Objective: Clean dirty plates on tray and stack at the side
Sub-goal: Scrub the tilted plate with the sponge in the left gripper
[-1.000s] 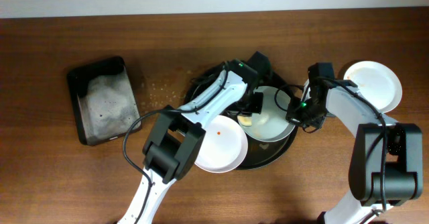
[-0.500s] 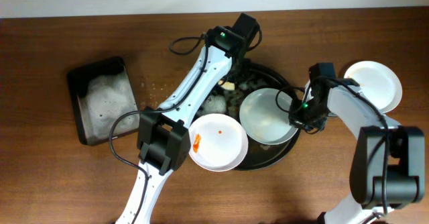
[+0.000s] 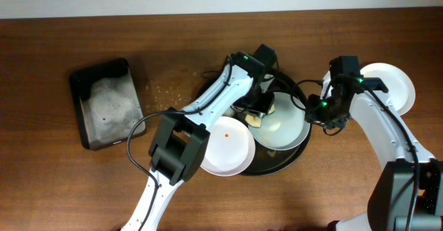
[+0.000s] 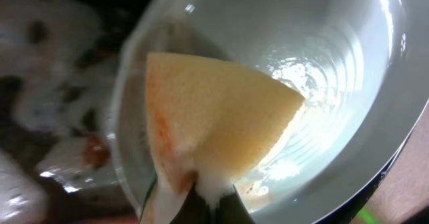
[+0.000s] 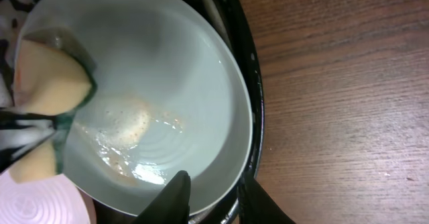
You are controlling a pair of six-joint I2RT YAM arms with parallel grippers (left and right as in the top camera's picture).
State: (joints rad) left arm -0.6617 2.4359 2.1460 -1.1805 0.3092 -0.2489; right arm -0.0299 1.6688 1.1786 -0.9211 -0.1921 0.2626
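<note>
The round black tray point(image 3: 277, 167) holds a white plate point(image 3: 285, 126) with wet orange smears point(image 5: 127, 127). My left gripper point(image 3: 259, 111) is shut on a yellow sponge point(image 4: 214, 117) that presses on this plate's left side. My right gripper point(image 5: 213, 172) is open, one finger over the plate's inside and the other outside the tray rim point(image 5: 255, 103). It shows in the overhead view as the right gripper point(image 3: 315, 113). A second plate point(image 3: 225, 148) with a red dot overlaps the tray's left edge. A third plate point(image 3: 392, 86) lies on the table at the right.
A rectangular black tub point(image 3: 107, 103) with foam stands at the left. Suds point(image 4: 40, 63) lie in the tray behind the plate. Small specks point(image 3: 163, 89) dot the wood between tub and tray. Bare wood point(image 5: 335, 103) lies right of the tray.
My left gripper swung to the tray's back and has come back onto the plate with the sponge. The right jaws have parted from the plate's rim.
</note>
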